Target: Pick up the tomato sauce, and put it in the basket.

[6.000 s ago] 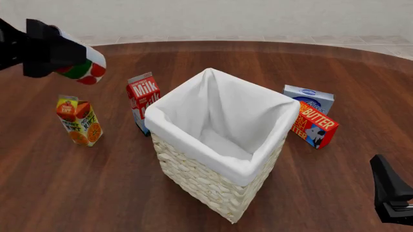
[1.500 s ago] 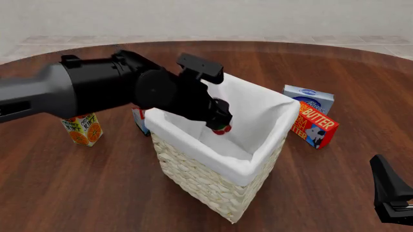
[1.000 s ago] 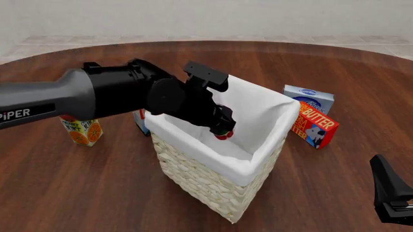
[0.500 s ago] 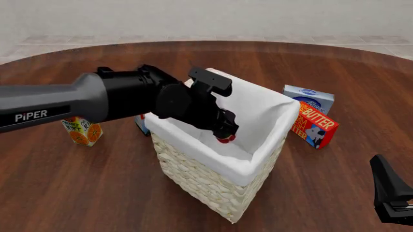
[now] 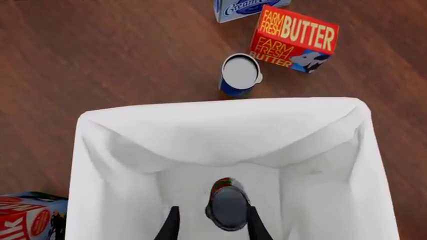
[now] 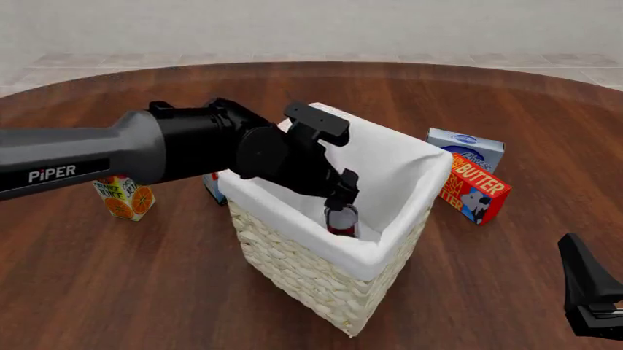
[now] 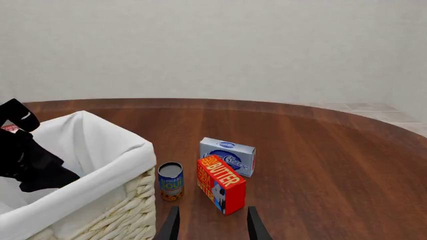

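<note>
Left wrist view: the left gripper (image 5: 211, 227) looks straight down into the basket (image 5: 100, 150), its two fingers spread apart on either side of the tomato sauce (image 5: 228, 206). The can shows its grey top and a sliver of red label, lying on the white cloth deep inside; whether the pads touch it cannot be told. Beyond the basket's far rim stand a blue can (image 5: 239, 75), a red butter box (image 5: 293, 38) and a blue-grey box (image 5: 243, 9); a milk carton (image 5: 30, 217) shows just outside the basket.

Front view: the black left arm (image 6: 146, 149) reaches from the worktop's left edge over the basket (image 6: 322, 270), which sits near the middle of the round wooden table (image 6: 117, 277). The left gripper (image 6: 343, 191) hangs inside the opening, and the tomato sauce (image 6: 342, 221) sits just below its tips, within the lining. An orange juice carton (image 6: 122, 197) stands behind the arm.

Right wrist view: the right gripper (image 7: 209, 225) hovers with fingers parted and nothing between them, near the worktop's right edge, facing the basket (image 7: 100, 200), blue can (image 7: 171, 181) and butter box (image 7: 221, 184).
</note>
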### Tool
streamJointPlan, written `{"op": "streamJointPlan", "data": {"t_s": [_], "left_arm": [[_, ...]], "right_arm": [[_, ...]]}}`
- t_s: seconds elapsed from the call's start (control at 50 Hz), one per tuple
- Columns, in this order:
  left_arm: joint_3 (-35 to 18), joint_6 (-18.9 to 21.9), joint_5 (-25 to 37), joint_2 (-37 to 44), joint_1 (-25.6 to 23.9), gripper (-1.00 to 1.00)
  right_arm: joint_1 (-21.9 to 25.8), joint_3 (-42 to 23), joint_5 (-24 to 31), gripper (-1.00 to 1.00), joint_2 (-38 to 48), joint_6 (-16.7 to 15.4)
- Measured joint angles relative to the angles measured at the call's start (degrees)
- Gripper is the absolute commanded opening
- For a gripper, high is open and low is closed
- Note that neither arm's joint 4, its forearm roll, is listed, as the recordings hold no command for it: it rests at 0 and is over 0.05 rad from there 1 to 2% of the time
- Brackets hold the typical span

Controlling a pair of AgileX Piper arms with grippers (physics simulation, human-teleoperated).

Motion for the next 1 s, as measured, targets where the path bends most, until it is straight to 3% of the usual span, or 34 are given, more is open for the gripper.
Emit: {"op": "streamJointPlan", "data": {"t_s": [0.48, 1.0], "left_arm": [[0.43, 0.42, 0.43, -1.88, 0.32, 1.00], [2.64, -0.11, 3.44, -12.31, -0.22, 1.00]], "right_arm": [[0.00, 0.00, 0.00, 1.00, 0.00, 0.01], [0.00, 0.00, 0.00, 1.00, 0.00, 0.00]]}}
